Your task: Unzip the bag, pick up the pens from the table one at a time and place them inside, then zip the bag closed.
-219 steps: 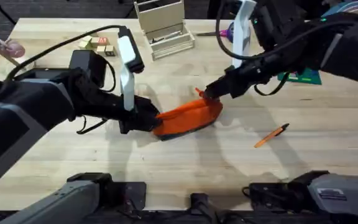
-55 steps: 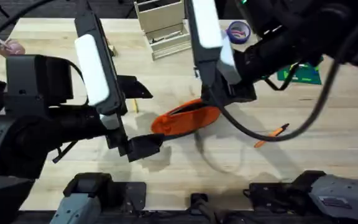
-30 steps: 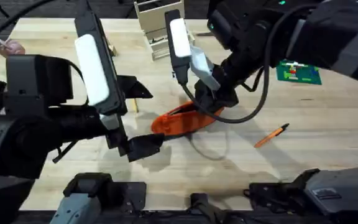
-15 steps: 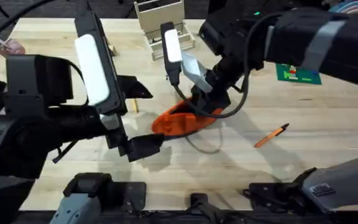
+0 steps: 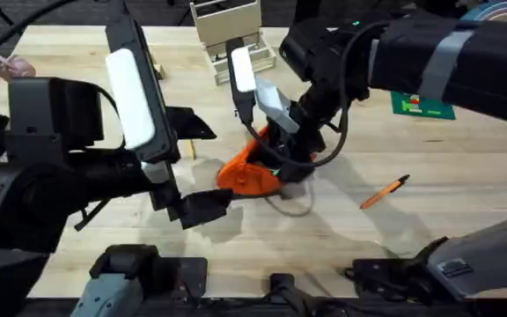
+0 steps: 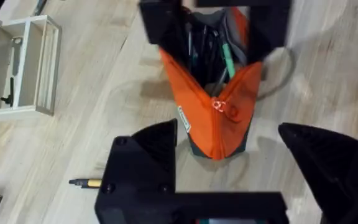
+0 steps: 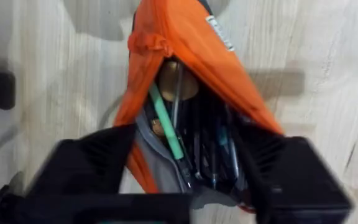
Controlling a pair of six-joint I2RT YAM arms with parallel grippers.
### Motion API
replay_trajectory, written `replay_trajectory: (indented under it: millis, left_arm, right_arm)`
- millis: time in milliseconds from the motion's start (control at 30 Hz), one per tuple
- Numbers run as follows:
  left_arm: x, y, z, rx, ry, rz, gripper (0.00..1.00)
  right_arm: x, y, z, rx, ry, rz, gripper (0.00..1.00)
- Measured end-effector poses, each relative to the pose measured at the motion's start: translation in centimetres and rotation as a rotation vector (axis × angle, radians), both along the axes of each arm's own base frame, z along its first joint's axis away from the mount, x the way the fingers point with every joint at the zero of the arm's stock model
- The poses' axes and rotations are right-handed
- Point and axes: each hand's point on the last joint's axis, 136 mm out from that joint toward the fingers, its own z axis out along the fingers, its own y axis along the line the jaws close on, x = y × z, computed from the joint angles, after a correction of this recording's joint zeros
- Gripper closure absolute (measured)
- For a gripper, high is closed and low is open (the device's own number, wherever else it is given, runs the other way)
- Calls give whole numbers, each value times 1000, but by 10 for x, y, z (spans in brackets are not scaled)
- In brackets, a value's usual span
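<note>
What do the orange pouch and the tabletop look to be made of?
The small orange pencil pouch looks like matte woven fabric: it folds and creases, with a sewn label and a grey lining. The light tabletop looks like butcher-block wood with a smooth low sheen, showing grain and joined strips.

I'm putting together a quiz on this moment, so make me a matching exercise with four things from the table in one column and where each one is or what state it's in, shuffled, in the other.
Things:
1. the bag
2. the orange pen
3. the right gripper
4. the left gripper

Places or states:
A. lying alone on the table, clear of both arms
B. unzipped, mouth spread, pens showing inside
C. fingers apart, hanging above the wood near the bag's closed end
D. fingers set on either side of the bag's open end

Pairs: 1-B, 2-A, 3-D, 4-C
</note>
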Motion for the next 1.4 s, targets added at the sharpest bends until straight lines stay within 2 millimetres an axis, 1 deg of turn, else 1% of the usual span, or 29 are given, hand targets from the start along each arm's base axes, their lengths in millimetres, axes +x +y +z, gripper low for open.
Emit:
replay_trajectory:
  millis: [33,67,100,667,1000,1100,1167,1400]
  left_arm:
    - [0,0,0,0,0,0,8]
    - [0,0,0,0,0,0,7]
    - [0,0,0,0,0,0,7]
    - [0,0,0,0,0,0,7]
    - [0,0,0,0,0,0,8]
    - [0,0,0,0,0,0,7]
    - [0,0,0,0,0,0,7]
    - [0,0,0,0,0,0,8]
  right_arm:
    - [-1,0,0,-2,3,0,73]
    - [-1,-1,0,-3,4,2,22]
    - [-2,-1,0,-4,5,2,10]
    - [-3,-1,0,-7,10,2,4]
    - [-11,-7,3,-32,51,-20,4]
    - [-13,-8,11,-32,58,-63,4]
    - [-16,-10,20,-27,55,-84,4]
    - [-26,-17,57,23,-4,-111,4]
